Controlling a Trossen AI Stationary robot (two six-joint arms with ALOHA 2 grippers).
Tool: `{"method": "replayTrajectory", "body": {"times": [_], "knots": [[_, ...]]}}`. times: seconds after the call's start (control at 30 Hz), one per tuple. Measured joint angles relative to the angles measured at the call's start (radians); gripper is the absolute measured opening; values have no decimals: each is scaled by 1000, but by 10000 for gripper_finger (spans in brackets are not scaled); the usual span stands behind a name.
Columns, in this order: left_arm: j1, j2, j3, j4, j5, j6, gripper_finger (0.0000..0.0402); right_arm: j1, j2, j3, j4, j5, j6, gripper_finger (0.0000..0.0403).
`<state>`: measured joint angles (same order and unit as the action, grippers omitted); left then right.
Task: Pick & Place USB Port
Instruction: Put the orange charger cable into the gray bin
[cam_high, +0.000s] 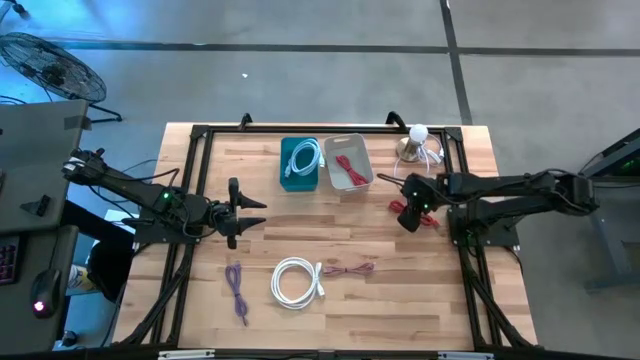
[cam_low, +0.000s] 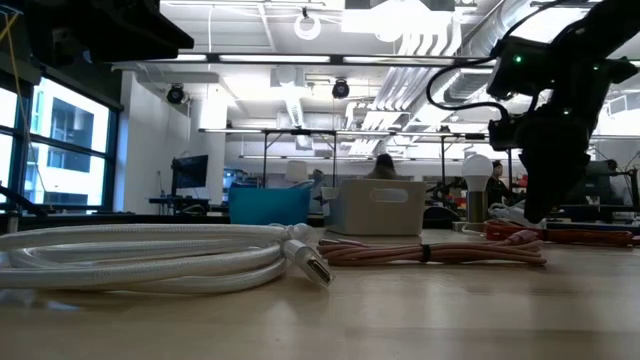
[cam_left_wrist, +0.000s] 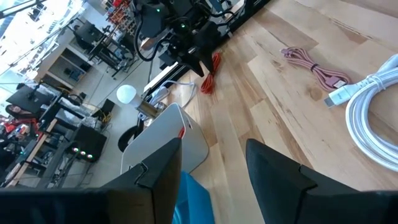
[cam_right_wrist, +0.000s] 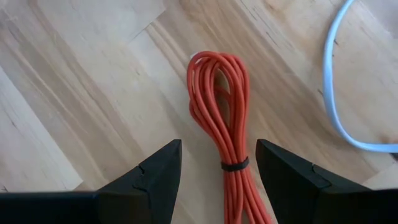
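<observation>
The right gripper (cam_high: 409, 214) is hovering right of frame centre, fingers apart over the red cable (cam_right_wrist: 219, 124) lying on the table (cam_high: 400, 290); the left gripper (cam_high: 243, 212) is waiting left of centre, fingers apart

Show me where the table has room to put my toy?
Bare wood lies between the blue bin and the white cable, and near the purple cable. It is crowded around the right gripper, over the red cable.
</observation>
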<state>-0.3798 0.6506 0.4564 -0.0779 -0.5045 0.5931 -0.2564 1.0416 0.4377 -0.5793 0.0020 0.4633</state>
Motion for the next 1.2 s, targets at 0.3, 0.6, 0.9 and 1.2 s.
{"method": "replayTrajectory", "body": {"times": [0.3,0.6,0.9,1.2], "knots": [[0,0,0,0,0,0,175,-19,0,0,1,-21,-16,199],[0,0,0,0,27,-3,175,-19,0,0,2,-35,-16,199],[0,0,0,0,27,-15,175,-19,0,-1,1,-43,-15,199],[0,0,0,0,26,-20,175,-19,8,-1,1,-47,-15,199]]}}
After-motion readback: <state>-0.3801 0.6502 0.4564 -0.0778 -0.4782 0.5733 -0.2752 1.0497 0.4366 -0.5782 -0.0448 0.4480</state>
